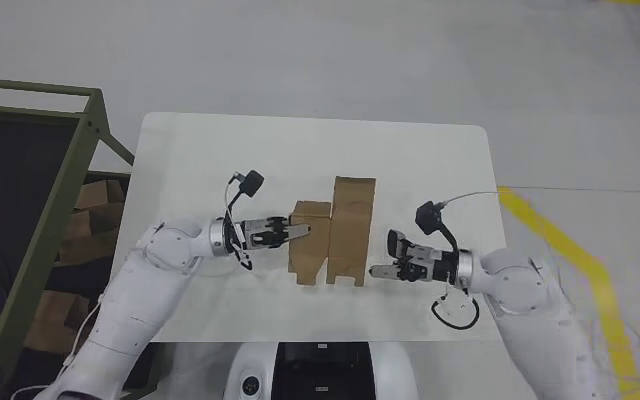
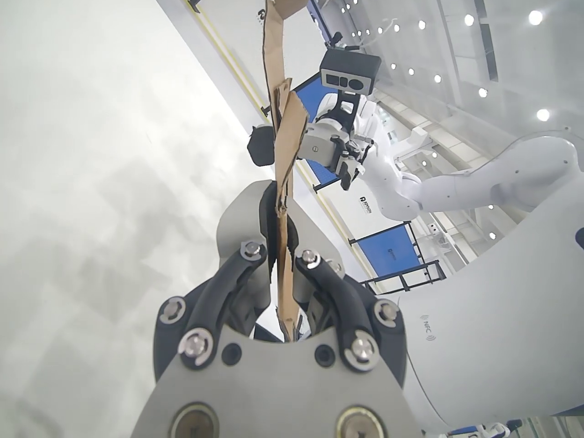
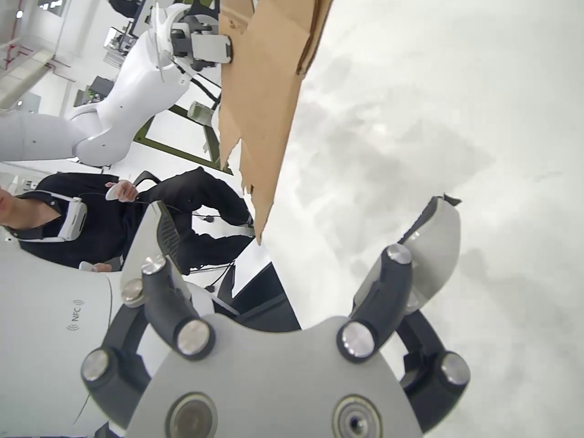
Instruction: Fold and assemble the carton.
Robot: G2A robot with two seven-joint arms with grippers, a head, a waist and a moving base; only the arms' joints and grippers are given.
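A flat brown carton [image 1: 335, 232] is held unfolded above the middle of the white table [image 1: 200, 160], with flaps toward the near edge. My left gripper [image 1: 300, 232] is shut on the carton's left panel; in the left wrist view the cardboard [image 2: 285, 148] stands edge-on, clamped between the fingers [image 2: 255, 230]. My right gripper [image 1: 378, 271] stands open just off the carton's near right corner, not touching it. In the right wrist view the carton [image 3: 264, 70] hangs beyond the spread fingertips [image 3: 433, 230], with the left gripper [image 3: 228, 49] holding its far side.
A green metal frame [image 1: 85, 130] stands off the table's left side with cardboard pieces [image 1: 85, 215] below it. A yellow floor line [image 1: 560, 240] runs to the right. The table's far half is bare.
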